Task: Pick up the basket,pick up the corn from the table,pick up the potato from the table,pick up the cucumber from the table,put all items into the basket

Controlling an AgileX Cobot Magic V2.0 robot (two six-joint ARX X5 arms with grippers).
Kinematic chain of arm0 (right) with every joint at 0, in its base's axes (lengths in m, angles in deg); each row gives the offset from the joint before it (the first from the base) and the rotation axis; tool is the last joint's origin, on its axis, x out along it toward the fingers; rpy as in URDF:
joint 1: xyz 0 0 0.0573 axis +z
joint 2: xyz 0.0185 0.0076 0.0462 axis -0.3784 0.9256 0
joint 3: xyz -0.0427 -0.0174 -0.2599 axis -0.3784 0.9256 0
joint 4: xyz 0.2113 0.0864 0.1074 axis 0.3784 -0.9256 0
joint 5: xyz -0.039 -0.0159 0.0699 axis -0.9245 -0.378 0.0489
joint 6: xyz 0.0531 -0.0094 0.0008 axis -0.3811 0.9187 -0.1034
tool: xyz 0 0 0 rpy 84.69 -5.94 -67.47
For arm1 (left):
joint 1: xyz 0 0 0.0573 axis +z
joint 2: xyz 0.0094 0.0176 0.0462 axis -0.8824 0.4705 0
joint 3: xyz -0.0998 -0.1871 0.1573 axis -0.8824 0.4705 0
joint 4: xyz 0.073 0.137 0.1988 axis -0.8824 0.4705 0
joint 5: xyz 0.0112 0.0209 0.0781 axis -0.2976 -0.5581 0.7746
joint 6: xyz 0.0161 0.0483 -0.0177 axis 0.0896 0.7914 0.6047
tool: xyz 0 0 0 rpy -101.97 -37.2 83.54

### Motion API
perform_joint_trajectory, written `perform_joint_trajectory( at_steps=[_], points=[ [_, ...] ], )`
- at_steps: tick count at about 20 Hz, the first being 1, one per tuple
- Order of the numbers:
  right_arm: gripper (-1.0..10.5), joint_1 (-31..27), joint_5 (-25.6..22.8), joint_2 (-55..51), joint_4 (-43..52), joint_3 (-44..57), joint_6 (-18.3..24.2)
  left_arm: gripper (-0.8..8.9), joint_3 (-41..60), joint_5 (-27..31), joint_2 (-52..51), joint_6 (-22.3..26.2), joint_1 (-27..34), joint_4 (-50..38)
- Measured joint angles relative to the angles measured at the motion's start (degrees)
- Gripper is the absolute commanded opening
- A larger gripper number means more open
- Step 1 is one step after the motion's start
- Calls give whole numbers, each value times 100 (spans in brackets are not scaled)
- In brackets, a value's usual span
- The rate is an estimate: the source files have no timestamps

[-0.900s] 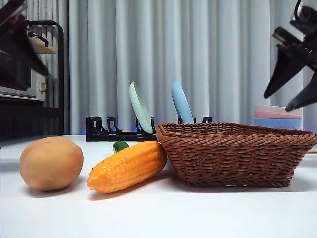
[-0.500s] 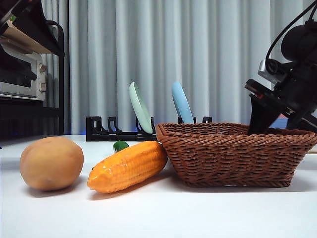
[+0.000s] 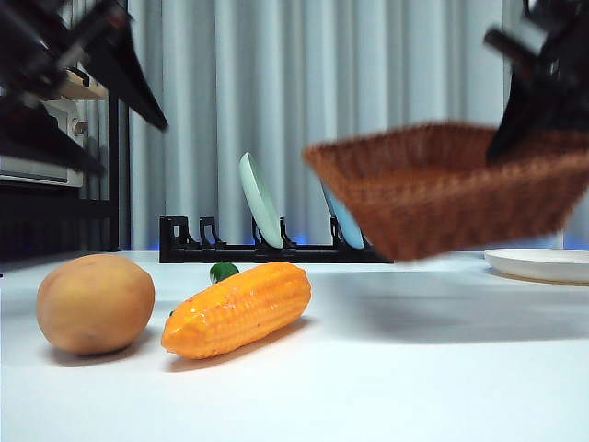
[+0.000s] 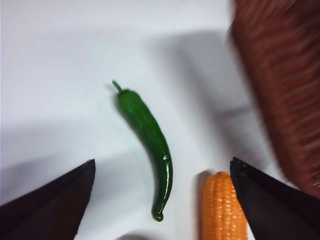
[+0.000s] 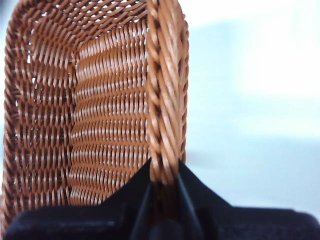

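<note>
White bench (image 3: 386, 387) carries the potato (image 3: 95, 303) and corn (image 3: 237, 308) nearest, the cucumber (image 4: 147, 131) just behind the corn. Above it, the left end effector (image 4: 160, 200) hangs wide open and empty. Farther back, the right end effector (image 5: 164, 172) clamps the basket (image 3: 451, 189) rim, holding it airborne, likely for loading; a dish rack (image 3: 267, 241) stands beyond.

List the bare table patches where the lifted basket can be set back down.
Free: white table under the basket, which the right gripper holds aloft, between corn and white plate. Crowded: potato, corn and cucumber, below the open left gripper.
</note>
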Motion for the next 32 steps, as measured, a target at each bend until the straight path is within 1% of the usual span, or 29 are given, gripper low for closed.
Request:
perform_joint_trajectory(
  at_steps=[4, 6, 9, 14, 17, 20, 21, 22, 23, 27, 29, 32],
  points=[
    [-9, 0, 9, -420, -225, -463, -15, 454, -584, 295, 1084, -13, -468, 44],
    [-9, 0, 11, -520, -358, -680, -17, 454, -962, 560, 1646, -15, -721, 103],
    [-9, 0, 9, -577, -525, -935, -17, 454, -1604, 1075, 2413, -15, -1047, 479],
    [-9, 0, 9, -632, -560, -992, -17, 453, -2319, 1228, 3303, -17, -1117, 612],
    [-8, 0, 7, -632, -636, -992, -17, 453, -2374, 1482, 3574, -15, -1117, 592],
    [-9, 0, 9, -632, -638, -992, -17, 432, -2385, 1506, 3718, -9, -1117, 516],
    [-9, 0, 7, -632, -638, -992, -15, 358, -2387, 1523, 3731, -9, -1117, 507],
    [-9, 0, 7, -632, -638, -992, -15, 204, -2387, 1519, 3742, -7, -1119, 474],
    [-8, 0, 7, -632, -638, -992, -17, 6, -2387, 1517, 3753, 13, -1126, 452],
    [-9, 0, 0, -632, -691, -992, -17, -8, -2387, 1506, 3759, 291, -1150, 535],
    [-9, 0, -2, -632, -684, -992, -17, -8, -2387, 1508, 3731, 350, -1147, 564],
    [-9, 0, -2, -555, -686, -1001, -63, -8, -2380, 1508, 3318, 409, -1099, 778]
  ],
)
